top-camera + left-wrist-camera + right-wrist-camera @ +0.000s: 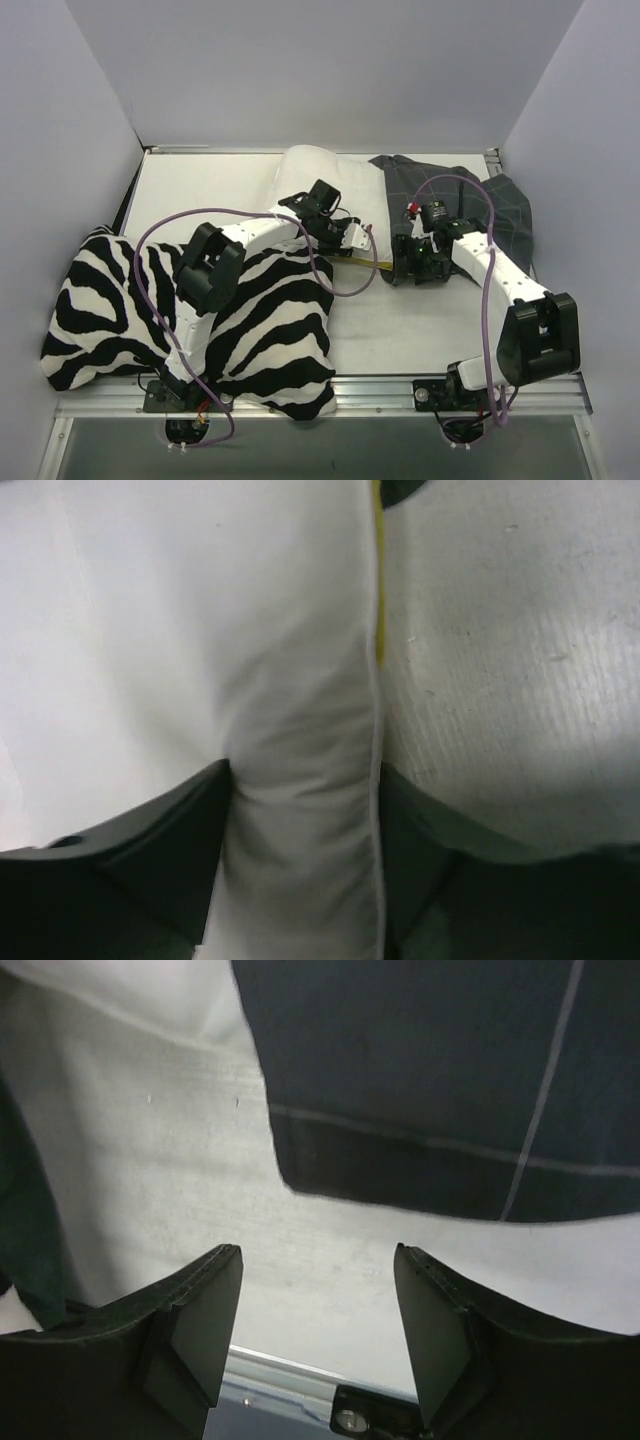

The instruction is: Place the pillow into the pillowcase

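Note:
The white pillow (318, 185) lies at the back middle of the table, its right end against the dark grey checked pillowcase (470, 205). My left gripper (355, 238) is at the middle of the pillow's near edge. In the left wrist view the pillow (300, 660) is bunched and creased between the two fingers of the left gripper (305, 810), with its yellow side edge (378, 590) running ahead. My right gripper (412, 265) hovers over bare table just in front of the pillowcase. In the right wrist view it (318, 1290) stands open and empty, a pillowcase corner (430, 1090) ahead of it.
A large zebra-striped cushion (270, 330) covers the near left of the table (400, 330), under the left arm. White walls close in the back and both sides. A metal rail (380, 385) runs along the near edge.

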`<state>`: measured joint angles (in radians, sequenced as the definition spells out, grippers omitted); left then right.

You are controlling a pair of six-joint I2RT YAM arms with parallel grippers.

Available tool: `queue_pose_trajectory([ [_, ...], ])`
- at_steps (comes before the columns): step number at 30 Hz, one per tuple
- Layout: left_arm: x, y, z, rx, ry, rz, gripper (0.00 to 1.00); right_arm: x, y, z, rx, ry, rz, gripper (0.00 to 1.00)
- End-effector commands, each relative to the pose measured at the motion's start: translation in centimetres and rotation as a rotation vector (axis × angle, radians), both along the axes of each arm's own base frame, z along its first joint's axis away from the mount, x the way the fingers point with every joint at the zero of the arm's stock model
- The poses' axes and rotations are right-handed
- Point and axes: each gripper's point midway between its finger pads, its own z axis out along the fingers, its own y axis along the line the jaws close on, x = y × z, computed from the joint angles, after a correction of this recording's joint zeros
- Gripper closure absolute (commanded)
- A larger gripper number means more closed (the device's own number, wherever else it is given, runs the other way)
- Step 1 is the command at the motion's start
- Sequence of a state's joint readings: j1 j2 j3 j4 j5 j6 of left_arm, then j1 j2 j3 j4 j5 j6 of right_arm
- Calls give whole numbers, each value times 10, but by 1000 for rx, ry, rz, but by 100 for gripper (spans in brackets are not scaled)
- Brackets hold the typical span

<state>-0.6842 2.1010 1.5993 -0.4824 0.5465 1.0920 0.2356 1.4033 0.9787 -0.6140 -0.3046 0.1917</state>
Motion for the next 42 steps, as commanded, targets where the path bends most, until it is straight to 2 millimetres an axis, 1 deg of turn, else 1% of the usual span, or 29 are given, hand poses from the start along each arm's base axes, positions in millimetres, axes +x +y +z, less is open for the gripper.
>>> queue_pose_trajectory([
  [1,18,-6,10,-3,-34,23,45,26,-1,-15,-33,-60,-96,37],
  [2,20,-8,10,-12,-18,39,52,37,-2,-18,-43,-95,-112,38],
  [3,19,-11,14,-30,1,45,66,42,-4,-21,-55,-99,-137,41],
  [7,19,-18,30,-75,65,89,84,61,-13,-35,-126,-121,-168,49],
  [8,22,-21,35,-91,72,95,88,65,-15,-37,-138,-125,-171,55],
  [9,21,-21,37,-95,89,105,96,66,-15,-38,-142,-121,-172,60],
  [10,22,-23,40,-104,119,133,100,67,-15,-39,-141,-114,-175,71],
  [11,27,-25,45,-118,128,152,100,71,-12,-33,-116,-125,-170,88],
  [12,29,-25,49,-123,153,174,100,73,-8,-27,-101,-139,-159,94],
  [14,28,-29,52,-150,253,225,100,76,5,-1,-48,-202,-122,99],
  [15,33,-34,67,-185,268,240,100,81,19,19,8,-240,-89,99],
  [17,33,-41,72,-222,396,308,100,81,39,53,92,-308,-35,100],
  [18,39,-47,90,-264,411,322,100,84,57,78,157,-353,14,99],
  [21,51,-59,105,-355,588,451,100,91,84,122,217,-440,81,100],
  [22,55,-57,111,-395,705,544,100,95,89,133,229,-459,92,100],
  [23,71,-63,138,-514,680,551,100,96,92,137,232,-455,99,100],
  [24,78,-62,143,-563,705,592,100,100,95,135,228,-439,101,100],
  [25,78,-60,140,-592,777,657,100,109,97,152,233,-472,98,100],
  [26,84,-59,163,-668,739,645,100,110,97,152,224,-464,103,100],
  [28,90,-57,172,-719,737,696,100,121,96,160,204,-487,107,99],
  [29,92,-55,184,-751,721,698,100,123,96,161,202,-487,115,97],
  [30,95,-53,189,-771,710,720,100,126,98,158,191,-480,129,96],
  [32,99,-47,194,-797,692,753,100,132,78,155,115,-464,96,94],
  [34,101,-40,200,-819,674,767,100,135,49,139,80,-393,28,92],
  [36,100,-35,192,-803,669,783,100,127,32,118,65,-308,-3,91],
  [37,98,-33,195,-799,635,768,100,121,27,109,66,-262,-12,86],
  [38,95,-33,190,-786,619,760,100,115,26,99,82,-221,-19,85],
  [40,84,-38,178,-750,576,723,100,115,38,92,136,-182,-30,87],
  [42,75,-44,167,-719,564,697,100,119,67,95,220,-171,20,98],
])
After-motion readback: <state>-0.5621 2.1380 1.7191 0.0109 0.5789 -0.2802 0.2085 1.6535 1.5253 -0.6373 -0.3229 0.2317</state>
